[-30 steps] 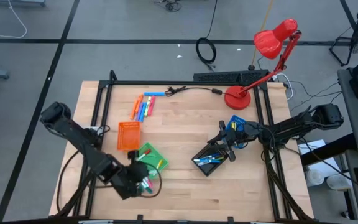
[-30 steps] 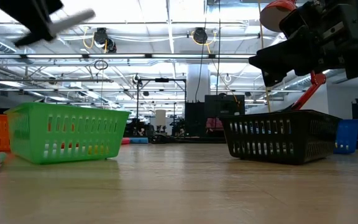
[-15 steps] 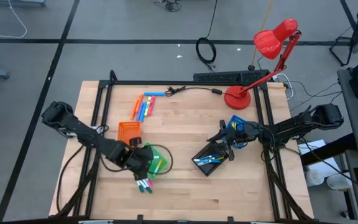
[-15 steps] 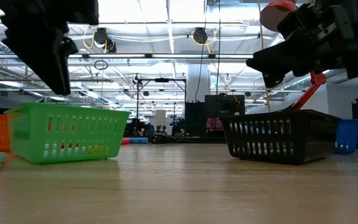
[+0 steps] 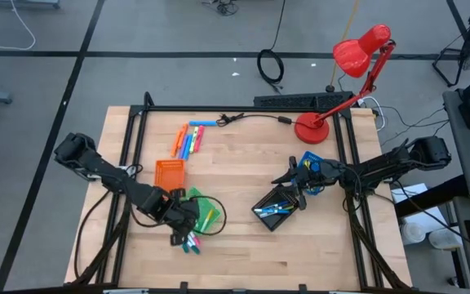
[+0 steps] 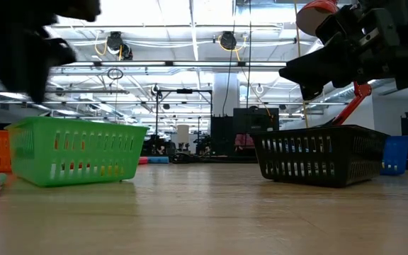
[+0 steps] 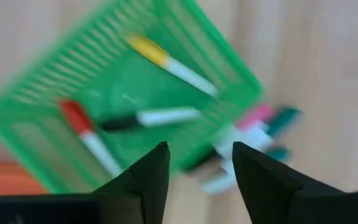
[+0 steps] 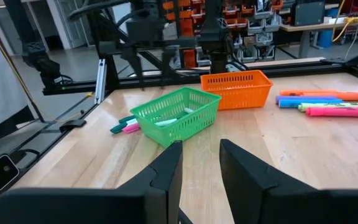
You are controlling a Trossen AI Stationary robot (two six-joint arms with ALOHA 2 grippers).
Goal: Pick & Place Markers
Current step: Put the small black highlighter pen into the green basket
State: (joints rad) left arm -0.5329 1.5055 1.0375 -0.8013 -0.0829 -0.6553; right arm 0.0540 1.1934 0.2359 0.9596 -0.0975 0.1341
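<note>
The green tray [image 7: 123, 93] holds three white-bodied markers with yellow [image 7: 169, 62], black [image 7: 148, 119] and red [image 7: 89, 134] ends. Pink and teal markers [image 7: 260, 121] lie on the wood by its near corner [image 5: 190, 242]. Several orange, blue and pink markers [image 5: 188, 140] lie near the far edge. The black tray [image 5: 277, 208] holds blue markers. My left gripper [image 5: 183, 222] hovers open and empty above the green tray's [image 5: 204, 211] near-left side. My right gripper [image 5: 290, 181] waits open above the black tray's far edge.
An orange tray [image 5: 168, 175] stands just beyond the green one, and a blue tray [image 5: 310, 163] sits under the right arm. A red desk lamp [image 5: 310, 129] and a black cable [image 5: 255, 118] are at the far edge. Bare wood lies between the green and black trays.
My left gripper has moved a little toward the far edge while lowering over the green tray's near-left side. The right arm and the trays have kept still.
</note>
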